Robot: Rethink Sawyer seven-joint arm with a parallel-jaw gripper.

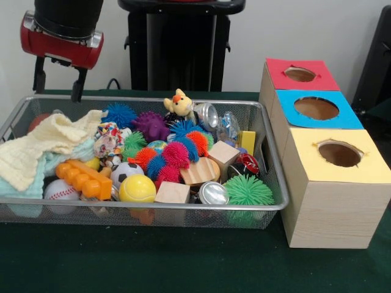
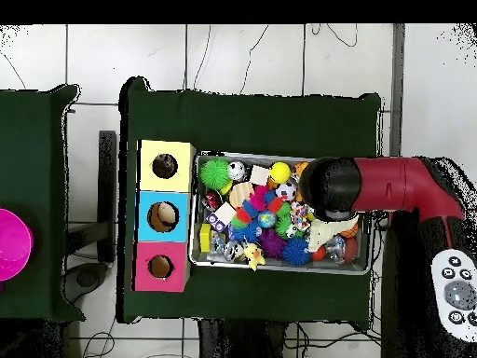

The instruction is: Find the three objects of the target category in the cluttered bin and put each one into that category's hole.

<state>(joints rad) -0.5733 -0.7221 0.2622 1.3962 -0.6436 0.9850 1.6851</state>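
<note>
Cream cloth (image 1: 36, 149) at left of wire bin (image 1: 269, 210), printed piece (image 1: 110, 140) beside it among spiky balls (image 1: 176, 152), gripper (image 1: 59, 76) upper left, fingers spread apart, empty.

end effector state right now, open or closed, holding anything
end effector: open and empty, hanging above the far corner of the wire basket, over the cream cloth.

Bright, even indoor light; soft shadows under wire bin (image 1: 269, 207); glare on metal tin (image 1: 213, 193); front view slightly soft.
</note>
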